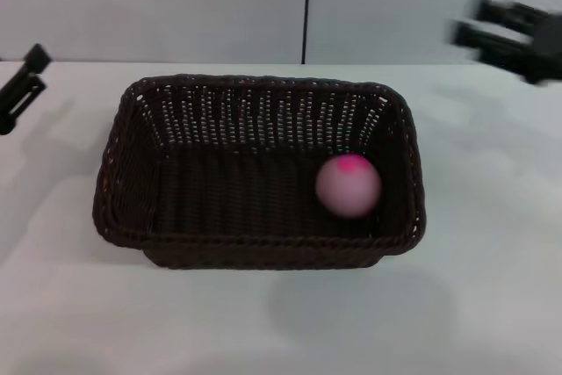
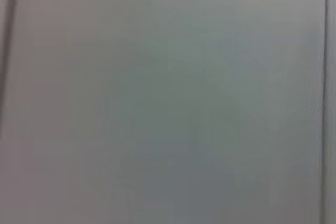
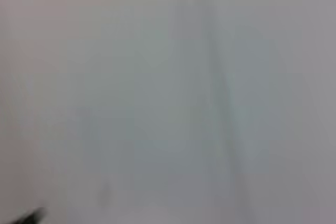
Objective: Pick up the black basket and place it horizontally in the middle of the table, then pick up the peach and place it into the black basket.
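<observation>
The black basket (image 1: pixel 132 182) lies lengthwise across the middle of the white table (image 1: pixel 492 287) in the head view. The pink peach (image 1: pixel 349 184) lies inside it, near its right end. My right gripper (image 1: pixel 492 32) is high at the far right, away from the basket, with its two fingers apart and nothing between them. My left gripper (image 1: pixel 22 85) is at the far left edge, clear of the basket. Both wrist views show only blank pale surface.
A grey wall with a dark vertical seam (image 1: pixel 307 6) stands behind the table's far edge. Bare tabletop lies in front of the basket and on both sides.
</observation>
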`<state>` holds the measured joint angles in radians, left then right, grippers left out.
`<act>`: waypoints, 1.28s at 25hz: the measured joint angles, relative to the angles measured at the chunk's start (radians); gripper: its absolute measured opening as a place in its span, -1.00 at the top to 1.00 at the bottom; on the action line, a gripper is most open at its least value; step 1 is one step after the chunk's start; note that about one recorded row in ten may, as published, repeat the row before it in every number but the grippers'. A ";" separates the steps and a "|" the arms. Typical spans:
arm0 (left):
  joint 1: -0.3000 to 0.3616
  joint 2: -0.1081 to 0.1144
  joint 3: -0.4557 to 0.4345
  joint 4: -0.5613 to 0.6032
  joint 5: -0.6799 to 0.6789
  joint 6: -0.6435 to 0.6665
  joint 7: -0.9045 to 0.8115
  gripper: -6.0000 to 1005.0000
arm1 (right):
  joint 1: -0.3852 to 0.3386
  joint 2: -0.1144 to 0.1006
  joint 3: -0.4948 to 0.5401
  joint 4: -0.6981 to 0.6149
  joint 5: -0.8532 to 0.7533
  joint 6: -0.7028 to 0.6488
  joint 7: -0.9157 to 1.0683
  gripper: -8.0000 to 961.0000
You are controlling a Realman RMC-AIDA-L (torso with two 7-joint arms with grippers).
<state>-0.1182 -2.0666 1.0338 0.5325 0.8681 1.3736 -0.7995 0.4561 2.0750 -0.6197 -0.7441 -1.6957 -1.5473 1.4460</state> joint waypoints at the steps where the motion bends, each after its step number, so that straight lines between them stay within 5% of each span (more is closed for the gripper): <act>1: -0.012 0.000 -0.037 -0.060 -0.011 0.039 0.046 -0.56 | -0.034 0.000 0.028 0.061 0.073 0.002 -0.094 -0.46; 6: -0.054 0.001 -0.195 -0.281 -0.056 0.178 0.272 -0.56 | -0.154 0.001 0.162 0.396 0.358 0.006 -0.589 -0.45; 12: -0.074 -0.002 -0.317 -0.396 -0.058 0.239 0.390 -0.56 | -0.172 0.006 0.250 0.658 0.537 -0.004 -0.980 -0.45; 32: -0.090 -0.004 -0.404 -0.478 -0.057 0.265 0.520 -0.56 | -0.105 0.008 0.305 0.786 0.562 0.007 -1.084 -0.45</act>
<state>-0.2086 -2.0709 0.6293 0.0550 0.8116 1.6384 -0.2791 0.3510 2.0827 -0.3149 0.0416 -1.1338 -1.5405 0.3618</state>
